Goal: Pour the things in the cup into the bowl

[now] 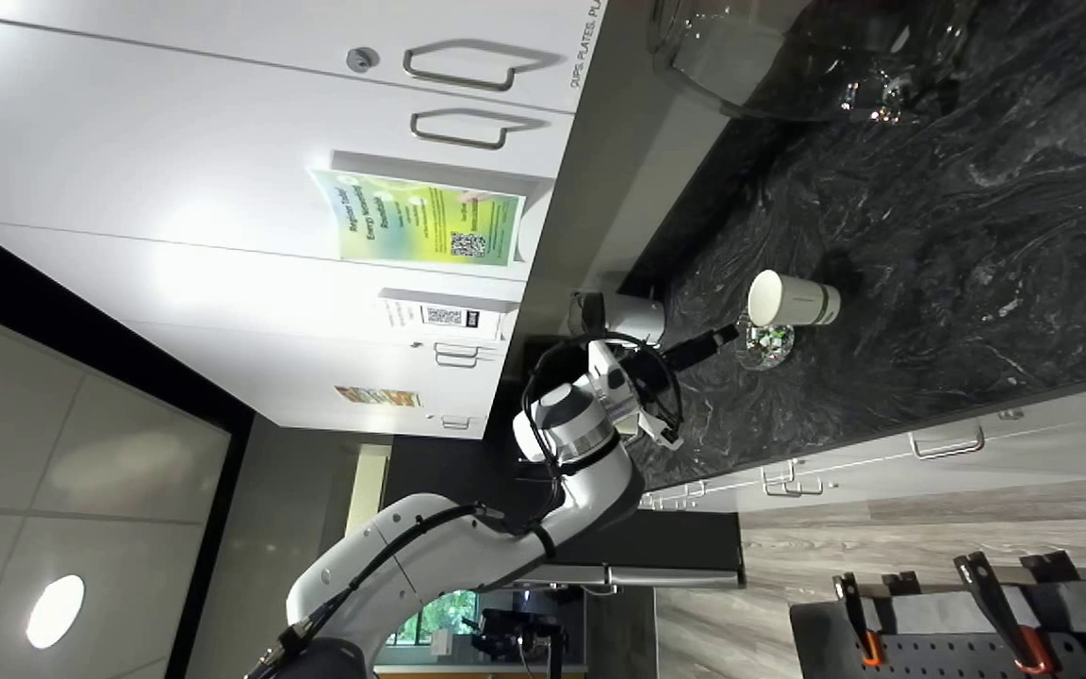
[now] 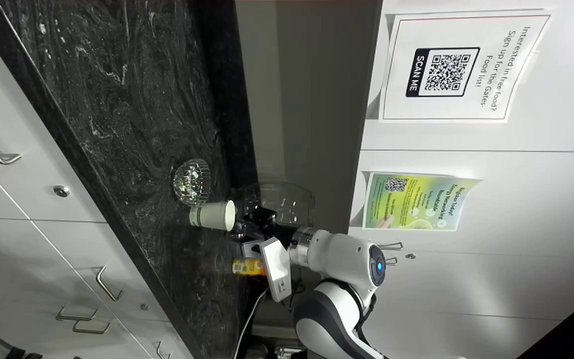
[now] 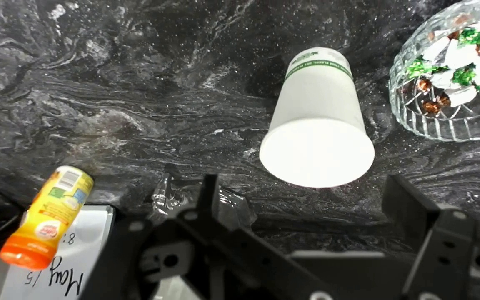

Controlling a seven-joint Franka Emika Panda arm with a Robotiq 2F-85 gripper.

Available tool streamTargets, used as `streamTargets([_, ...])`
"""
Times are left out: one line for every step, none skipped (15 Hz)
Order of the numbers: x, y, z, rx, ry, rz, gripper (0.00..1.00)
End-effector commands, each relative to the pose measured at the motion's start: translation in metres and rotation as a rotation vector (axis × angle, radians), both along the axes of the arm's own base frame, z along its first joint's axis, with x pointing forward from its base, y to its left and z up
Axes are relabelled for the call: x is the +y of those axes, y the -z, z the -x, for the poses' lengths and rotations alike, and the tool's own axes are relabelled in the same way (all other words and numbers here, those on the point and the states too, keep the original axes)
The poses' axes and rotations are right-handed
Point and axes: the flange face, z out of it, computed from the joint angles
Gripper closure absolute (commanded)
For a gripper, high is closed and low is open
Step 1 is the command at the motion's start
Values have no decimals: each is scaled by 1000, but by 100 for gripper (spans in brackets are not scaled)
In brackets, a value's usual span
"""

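The white paper cup with a green band stands upright on the dark counter, in both exterior views (image 1: 793,300) (image 2: 212,215) and the wrist view (image 3: 319,100). Its inside is washed out in the wrist view, so I cannot tell what it holds. The clear ribbed glass bowl (image 1: 752,356) (image 2: 206,174) (image 3: 452,129) stands close beside the cup. White, green and reddish-brown pieces lie in the bowl. My gripper (image 2: 252,223) (image 3: 304,195) is open and empty. Its fingers are spread wide, near the cup's rim on the wall side and apart from it.
A yellow bottle with an orange cap (image 2: 249,267) (image 3: 48,218) stands near the gripper. Large clear glassware (image 1: 807,57) (image 2: 287,202) is by the wall. A white handwritten board (image 3: 56,262) shows in the wrist view. Wall cabinets (image 1: 222,141) hang above the counter.
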Motion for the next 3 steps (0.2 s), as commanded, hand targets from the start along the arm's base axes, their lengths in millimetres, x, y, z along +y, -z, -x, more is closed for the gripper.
streamTargets([3, -3, 3, -1, -5, 8, 0])
streamTargets([6, -5, 6, -2, -8, 14, 0])
streamTargets([8, -7, 8, -4, -11, 16, 0])
